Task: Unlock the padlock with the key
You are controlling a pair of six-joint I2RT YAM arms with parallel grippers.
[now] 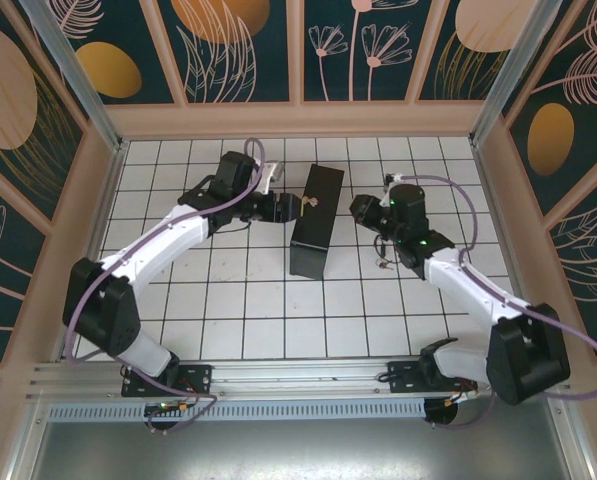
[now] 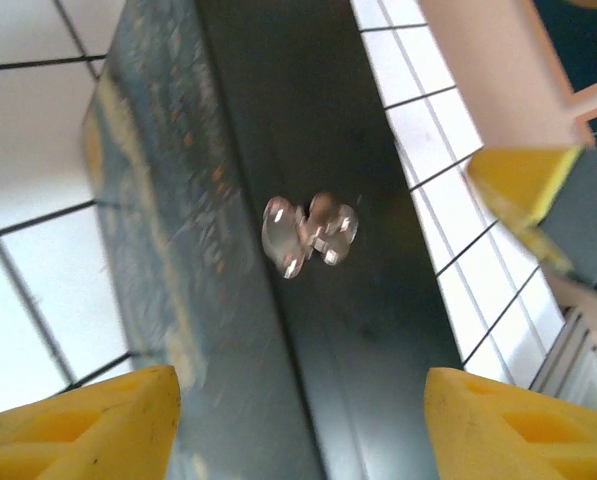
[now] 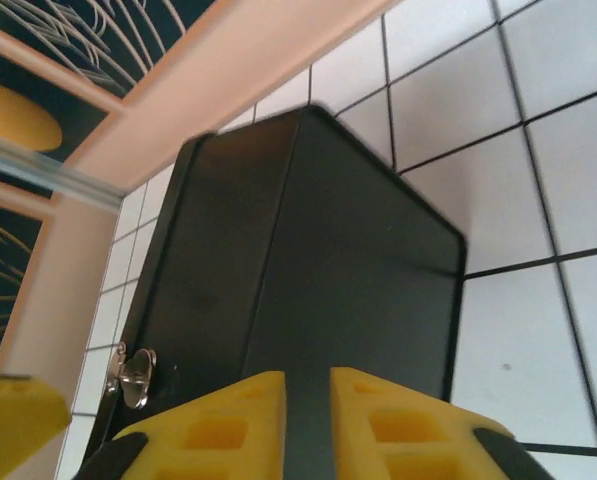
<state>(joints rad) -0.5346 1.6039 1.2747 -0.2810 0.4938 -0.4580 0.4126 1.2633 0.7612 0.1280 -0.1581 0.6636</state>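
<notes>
In the top external view, the padlock (image 1: pixel 311 202) is seen as a tiny pale speck on the dark box (image 1: pixel 316 240). It sits near the edge that faces the left gripper (image 1: pixel 285 207) and just ahead of that gripper, whose fingers are spread. The right gripper (image 1: pixel 362 210) is set close to the box's opposite long side. A small brownish sliver on the tiled floor (image 1: pixel 248 300), behind the right gripper and beside its forearm, is taken to be the key (image 1: pixel 382 265), though it is too small to be certain. Both pieces are judged light, stiff and slippery. The key is best pinched flat across its head so that the shaft is left free. Lying flat on tile, it offers little edge to get under.

In the left wrist view, the padlock (image 2: pixel 308 235) is found straight ahead, beyond the widely parted fingers (image 2: pixel 78 425), and it is blurred. It is judged likely to swing on its thin shackle unless its body is held by the sides.

In the right wrist view, the right gripper (image 3: pixel 308 425) is drawn nearly together, with only a thin slit left and nothing seen pinched. The padlock (image 3: pixel 133 377) lies low to its left at the box's edge. Open tile is available to its right, while the wooden wall rail (image 3: pixel 228 60) bounds the room ahead.
</notes>
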